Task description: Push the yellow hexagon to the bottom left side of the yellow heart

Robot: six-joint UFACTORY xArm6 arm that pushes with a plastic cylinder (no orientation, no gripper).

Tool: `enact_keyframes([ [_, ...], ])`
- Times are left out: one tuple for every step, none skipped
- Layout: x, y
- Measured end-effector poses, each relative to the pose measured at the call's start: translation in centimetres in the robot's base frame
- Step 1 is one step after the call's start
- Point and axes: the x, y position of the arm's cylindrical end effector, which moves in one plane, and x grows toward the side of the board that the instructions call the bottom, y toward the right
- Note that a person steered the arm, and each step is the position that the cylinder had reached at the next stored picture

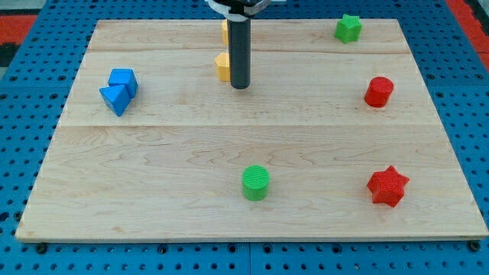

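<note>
My rod comes down from the view's top centre, and my tip [240, 85] rests on the board. A yellow block [222, 67] sits right against the rod's left side, partly hidden by it; its shape is hard to make out. A second yellow block [225, 30] shows as a sliver behind the rod, higher up, mostly hidden. I cannot tell which of the two is the hexagon and which the heart.
On the wooden board [153, 153]: a blue cube [123, 79] and a blue triangle [114, 99] touching at the left, a green star [348, 28] at top right, a red cylinder [378, 92] at the right, a green cylinder [256, 182] at bottom centre, a red star [387, 186] at bottom right.
</note>
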Motion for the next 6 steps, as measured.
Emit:
enact_keyframes([
  [-0.1,0.0],
  [-0.8,-0.6],
  [-1.3,-1.1],
  [-1.3,-2.2],
  [-1.3,-2.6],
  [-1.3,-3.0],
])
